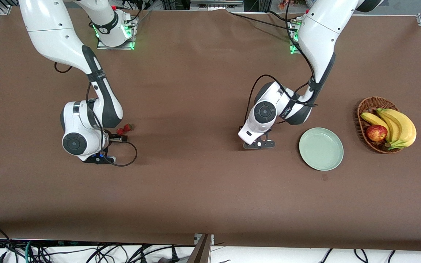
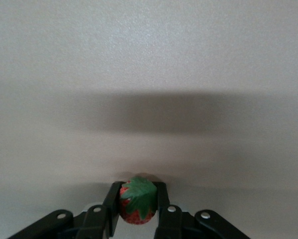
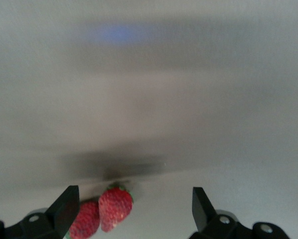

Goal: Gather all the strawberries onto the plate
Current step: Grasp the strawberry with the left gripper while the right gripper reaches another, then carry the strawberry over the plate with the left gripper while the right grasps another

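Though held for now: could lose the berry on the way, since only the tips pinch it.

Table (image 1: 203, 190): brown, wide; could let a dropped berry roll off toward an edge.

Left arm: comes from the top edge, bends down over the middle of the table. Could knock the plate rim if swung in too low.

Right arm: comes from the top edge, bends low near its own end of the table. Could bump the two loose berries and scatter them.

Plate (image 1: 321, 148): pale green, nothing in it, beside the left gripper, toward the left arm's end.

Left gripper (image 2: 138, 204): closed tight on one strawberry (image 2: 137, 205), green cap showing.

Right gripper (image 3: 134, 206): spread wide, holding nothing, low over the table.

Two strawberries (image 1: 124, 129): side by side, touching, just beside one finger (image 3: 65, 206).
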Motion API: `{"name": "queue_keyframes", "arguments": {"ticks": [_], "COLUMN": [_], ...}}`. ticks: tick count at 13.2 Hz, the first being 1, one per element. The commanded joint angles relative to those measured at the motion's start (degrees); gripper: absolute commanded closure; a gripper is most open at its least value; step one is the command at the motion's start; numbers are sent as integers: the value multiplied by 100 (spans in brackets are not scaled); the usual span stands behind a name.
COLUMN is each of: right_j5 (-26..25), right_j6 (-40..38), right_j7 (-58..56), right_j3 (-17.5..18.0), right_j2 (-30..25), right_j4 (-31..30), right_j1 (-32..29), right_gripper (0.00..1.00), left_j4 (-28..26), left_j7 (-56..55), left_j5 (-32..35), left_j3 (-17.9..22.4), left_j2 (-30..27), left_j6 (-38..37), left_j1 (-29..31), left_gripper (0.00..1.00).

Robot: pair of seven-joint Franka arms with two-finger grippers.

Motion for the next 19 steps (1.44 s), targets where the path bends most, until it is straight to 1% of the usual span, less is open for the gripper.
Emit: {"name": "queue_keyframes", "arguments": {"ticks": [1, 2, 3, 4, 5, 6, 7, 8, 10, 12, 14, 15, 16, 17, 19], "right_j5": [111, 250, 287, 287, 287, 296, 296, 296, 305, 305, 305, 305, 305, 305, 296], "right_j6": [129, 121, 129, 129, 129, 129, 129, 129, 191, 252, 314, 305, 279, 261, 226], "right_j7": [-68, -68, -76, -85, -85, -85, -85, -85, -85, -85, -85, -94, -103, -120, -304], "right_j3": [13, 5, 4, 4, 4, 13, 5, 4, 13, 13, 13, 13, 13, 13, 5], "right_j2": [-337, -337, -337, -337, -337, -337, -329, -311, -258, -206, -205, -205, -232, -258, -319], "right_j4": [-518, -536, -588, -606, -632, -659, -659, -659, -659, -659, -659, -641, -615, -580, -449], "right_j1": [-20, -20, -20, -20, -20, -20, -20, -20, -20, -20, -20, -20, -20, -20, -20], "right_gripper": [1, 1, 2, 8, 16, 26, 39, 48, 54, 55, 76, 84, 92, 95, 96], "left_j4": [184, 325, 492, 606, 651, 669, 669, 678, 652, 608, 573, 494, 398, 327, 265], "left_j7": [751, 1260, 1743, 2131, 2561, 3096, 3833, 4614, 5926, 6850, 7764, 8169, 8338, 8401, 8480], "left_j5": [109, 100, 100, 100, 100, 109, 109, 109, 109, 109, 109, 109, 109, 109, 109], "left_j3": [86, 77, 77, 77, 86, 86, 86, 95, 86, 86, 86, 86, 86, 86, 86], "left_j2": [-306, -403, -439, -448, -474, -553, -632, -650, -642, -580, -370, -273, -238, -229, -133], "left_j6": [-678, -1047, -1355, -1576, -1726, -1832, -2033, -2122, -2114, -2018, -1572, -1265, -1061, -955, -805], "left_j1": [239, 467, 626, 697, 819, 1047, 1284, 1556, 2057, 2383, 2604, 2605, 2622, 2640, 2657], "left_gripper": [86, 86, 86, 86, 86, 86, 86, 86, 85, 84, 84, 85, 85, 85, 84]}}
